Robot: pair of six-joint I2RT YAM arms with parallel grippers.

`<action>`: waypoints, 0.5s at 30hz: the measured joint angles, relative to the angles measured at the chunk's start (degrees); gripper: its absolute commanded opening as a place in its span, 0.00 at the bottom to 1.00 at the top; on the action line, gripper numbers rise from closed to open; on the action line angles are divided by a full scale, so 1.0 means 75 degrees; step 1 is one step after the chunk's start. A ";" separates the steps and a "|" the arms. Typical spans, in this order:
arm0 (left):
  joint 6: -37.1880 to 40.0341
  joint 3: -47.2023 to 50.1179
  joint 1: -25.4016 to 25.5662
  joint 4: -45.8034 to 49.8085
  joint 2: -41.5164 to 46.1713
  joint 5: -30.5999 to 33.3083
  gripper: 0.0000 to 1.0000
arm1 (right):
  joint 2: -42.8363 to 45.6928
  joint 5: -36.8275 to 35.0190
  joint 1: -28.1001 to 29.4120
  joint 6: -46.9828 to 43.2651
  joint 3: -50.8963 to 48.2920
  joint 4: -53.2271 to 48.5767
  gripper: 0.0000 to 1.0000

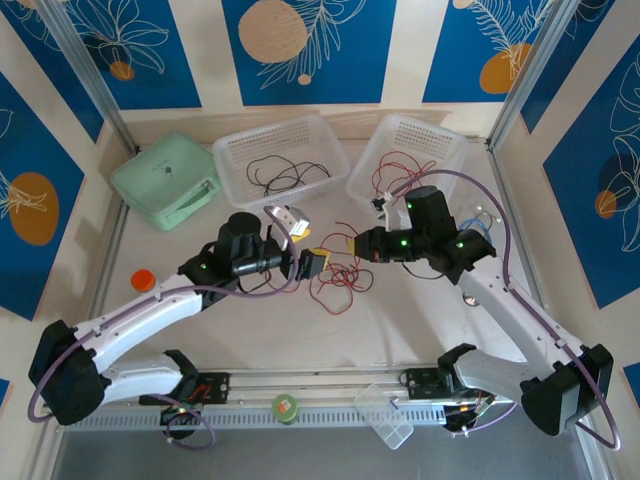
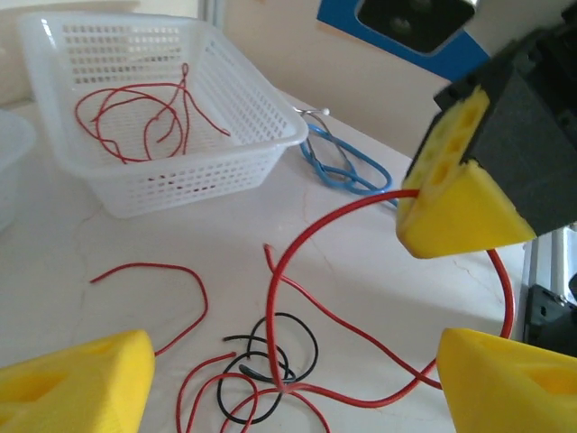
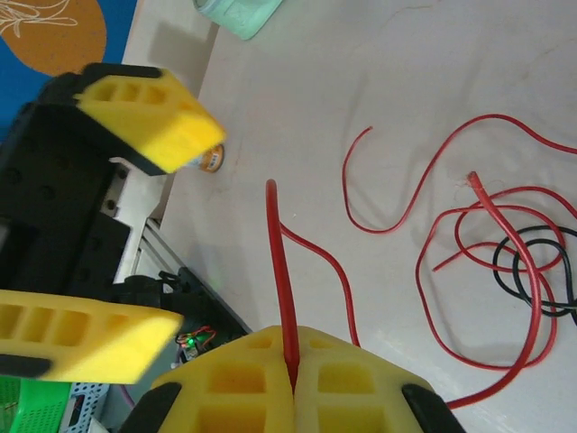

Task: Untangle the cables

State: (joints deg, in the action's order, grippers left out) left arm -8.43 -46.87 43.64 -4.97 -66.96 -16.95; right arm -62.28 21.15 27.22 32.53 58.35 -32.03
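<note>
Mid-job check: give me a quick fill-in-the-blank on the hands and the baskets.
The cable clamped in the right hand is ___. The left hand is ___. The basket beside the green case holds ___ cables.
Missing words: red; open; black.

Left wrist view: tangle of thin red and black wires (image 2: pixel 284 388) leaves your frame at 6 o'clock. Right wrist view: yellow plastic fingers (image 3: pixel 239 379), cropped at 6 o'clock, hide the end of the red strand (image 3: pixel 279 262).

Robot lab: aluminium frame (image 1: pixel 92 80), patterned panels (image 1: pixel 310 50)
</note>
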 measured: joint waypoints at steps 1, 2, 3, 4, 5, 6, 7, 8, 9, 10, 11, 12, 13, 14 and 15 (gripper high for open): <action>0.0000 -0.0015 0.0000 0.0006 -0.0087 0.0003 0.81 | -0.0012 0.0055 0.0000 -0.0017 0.0023 0.0006 0.00; 0.0003 -0.0047 0.0000 0.0029 -0.0198 0.0003 0.80 | -0.0015 0.0111 0.0000 -0.0023 0.0044 0.0026 0.00; 0.0012 -0.0090 0.0000 0.0041 -0.0303 0.0006 0.79 | -0.0020 0.0160 -0.0006 -0.0047 0.0061 0.0038 0.00; 0.0026 -0.0128 0.0000 0.0038 -0.0379 0.0006 0.78 | -0.0020 0.0187 -0.0006 -0.0064 0.0076 0.0038 0.00; 0.0035 -0.0192 0.0000 0.0044 -0.0469 0.0003 0.78 | -0.0020 0.0184 -0.0012 -0.0087 0.0099 0.0029 0.00; 0.0052 -0.0259 0.0000 0.0041 -0.0548 0.0003 0.78 | -0.0023 0.0178 -0.0029 -0.0117 0.0128 0.0015 0.00; 0.0055 -0.0315 0.0000 0.0038 -0.0595 0.0003 0.79 | -0.0026 0.0160 -0.0055 -0.0140 0.0178 -0.0029 0.00; 0.0052 -0.0367 0.0000 0.0032 -0.0621 0.0003 0.80 | -0.0038 0.0102 -0.0114 -0.0175 0.0259 -0.0085 0.00; 0.0052 -0.0402 0.0000 0.0032 -0.0621 0.0003 0.80 | -0.0061 0.0023 -0.0198 -0.0224 0.0373 -0.0146 0.00; 0.0052 -0.0428 0.0000 0.0029 -0.0618 0.0003 0.81 | -0.0093 -0.0055 -0.0286 -0.0274 0.0498 -0.0189 0.00; 0.0052 -0.0446 0.0003 0.0009 -0.0618 0.0003 0.82 | -0.0166 -0.0154 -0.0455 -0.0344 0.0705 -0.0274 0.00; 0.0050 -0.0446 0.0003 -0.0006 -0.0603 0.0006 0.83 | -0.0248 -0.0233 -0.0632 -0.0405 0.0903 -0.0306 0.00; 0.0038 -0.0446 0.0006 0.0006 -0.0583 0.0009 0.83 | -0.0341 -0.0321 -0.0828 -0.0466 0.1102 -0.0321 0.00; 0.0020 -0.0446 0.0006 0.0006 -0.0554 0.0012 0.83 | -0.0455 -0.0408 -0.1046 -0.0536 0.1317 -0.0341 0.00; -0.0009 -0.0443 0.0009 0.0015 -0.0504 0.0044 0.84 | -0.0612 -0.0484 -0.1317 -0.0606 0.1568 -0.0341 0.00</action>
State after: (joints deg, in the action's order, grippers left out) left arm -8.49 -50.19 43.70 -4.86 -70.74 -16.62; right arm -66.87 17.52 17.34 27.99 70.11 -34.59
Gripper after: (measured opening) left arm 0.832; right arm 0.051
